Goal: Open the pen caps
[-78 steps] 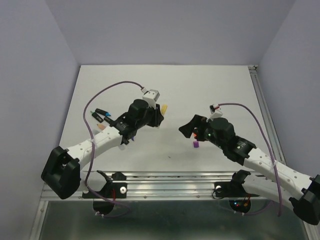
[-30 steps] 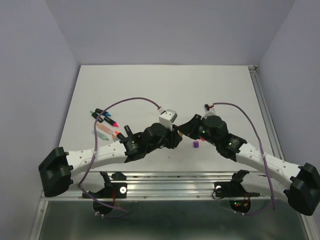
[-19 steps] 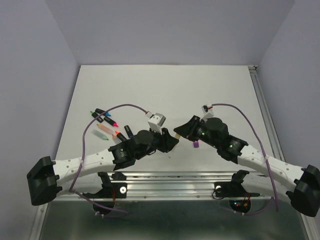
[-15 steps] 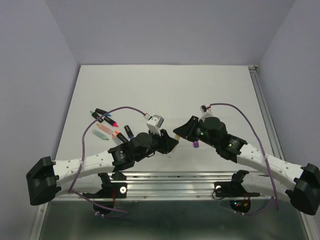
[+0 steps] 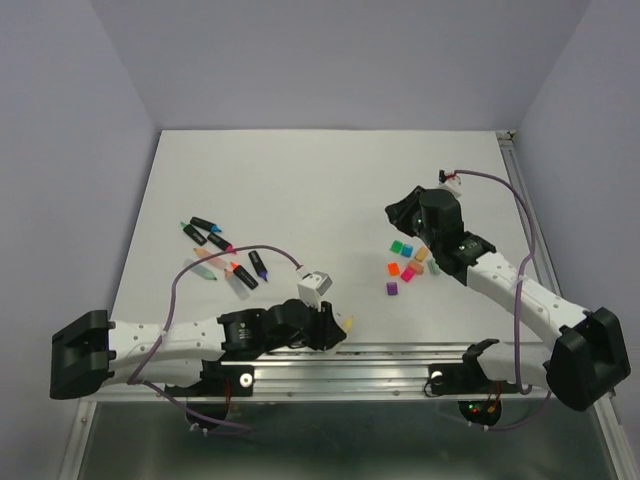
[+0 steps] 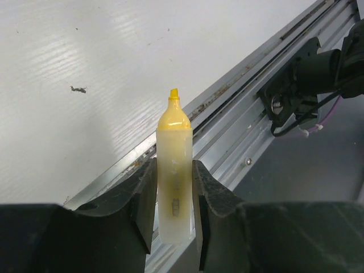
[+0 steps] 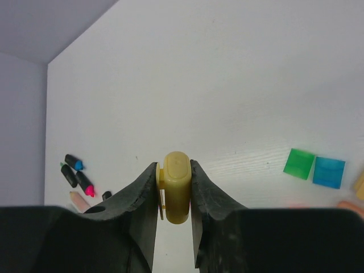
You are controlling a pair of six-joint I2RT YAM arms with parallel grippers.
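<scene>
Cap off, arms apart
Right gripper (image 7: pixel 174 170) clamps the yellow cap (image 7: pixel 177 193) beside the loose caps (image 7: pixel 299 164); left gripper (image 6: pixel 173 170) pinches the uncapped highlighter (image 6: pixel 173 136), nib pointing away

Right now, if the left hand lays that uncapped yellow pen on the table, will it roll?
Probably: the yellow pen looks round and smooth, with no clip showing. It stands straight in the left hand, so likely stiff plastic. Its exposed tip may smear the table.
</scene>
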